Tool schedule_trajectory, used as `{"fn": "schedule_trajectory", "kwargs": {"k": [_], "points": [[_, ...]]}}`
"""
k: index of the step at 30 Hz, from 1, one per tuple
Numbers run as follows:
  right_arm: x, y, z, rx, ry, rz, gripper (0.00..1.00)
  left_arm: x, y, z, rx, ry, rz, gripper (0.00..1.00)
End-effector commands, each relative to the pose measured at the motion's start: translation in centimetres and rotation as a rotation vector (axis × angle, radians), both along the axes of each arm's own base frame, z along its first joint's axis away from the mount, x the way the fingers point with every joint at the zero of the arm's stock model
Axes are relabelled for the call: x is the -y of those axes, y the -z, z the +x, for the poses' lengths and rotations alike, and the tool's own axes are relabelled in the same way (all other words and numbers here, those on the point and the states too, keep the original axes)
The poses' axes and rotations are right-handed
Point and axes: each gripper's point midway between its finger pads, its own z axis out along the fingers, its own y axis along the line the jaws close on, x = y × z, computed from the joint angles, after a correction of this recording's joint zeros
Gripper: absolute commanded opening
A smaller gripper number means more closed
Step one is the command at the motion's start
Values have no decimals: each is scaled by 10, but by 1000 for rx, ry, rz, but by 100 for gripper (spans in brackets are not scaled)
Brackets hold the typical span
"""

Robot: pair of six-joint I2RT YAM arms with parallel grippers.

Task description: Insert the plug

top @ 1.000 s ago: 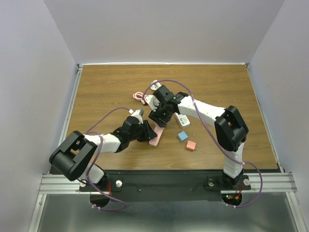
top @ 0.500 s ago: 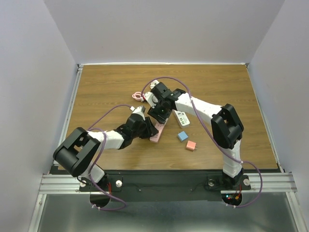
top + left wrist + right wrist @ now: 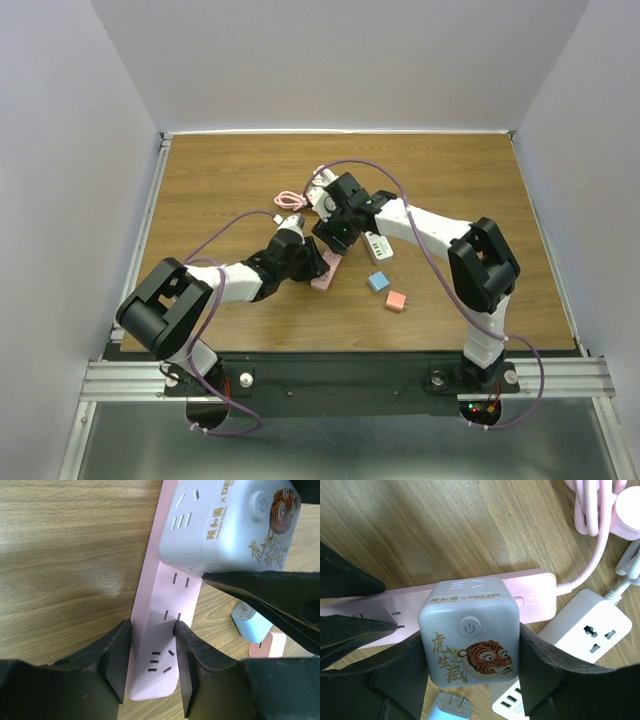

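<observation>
Top external: we look down from high behind the near edge onto the whole tabletop [image 3: 220, 180]. Left wrist: we sit close over the pink strip [image 3: 155, 645], looking along it. Right wrist: close, facing down on the tiger-print cube [image 3: 468, 640]. All three share the strip; both wrist views share the cube.

white strip [image 3: 592, 630], blue cube [image 3: 378, 282], salmon cube [image 3: 396, 300], wooden table [image 3: 220, 190].

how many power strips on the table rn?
2. Pink power strip, clamped by the left gripper, under the cube plug in the right gripper; white power strip beside it. The arms may hide more.
</observation>
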Motion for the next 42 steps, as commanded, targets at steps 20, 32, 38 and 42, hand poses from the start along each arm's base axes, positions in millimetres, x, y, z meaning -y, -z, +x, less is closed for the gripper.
{"fn": "schedule_trajectory", "kwargs": {"k": [20, 32, 38, 42], "points": [[45, -126, 2, 304, 337, 312, 91, 32, -63, 6, 125, 82, -23, 60], [134, -147, -12, 437, 727, 382, 99, 55, -95, -19, 359, 165, 44, 76], [153, -158, -14, 455, 792, 448, 100, 99, -73, -26, 378, 325, 133, 77], [159, -168, -16, 463, 804, 486, 100, 120, -64, -25, 387, 388, 163, 77]]}}
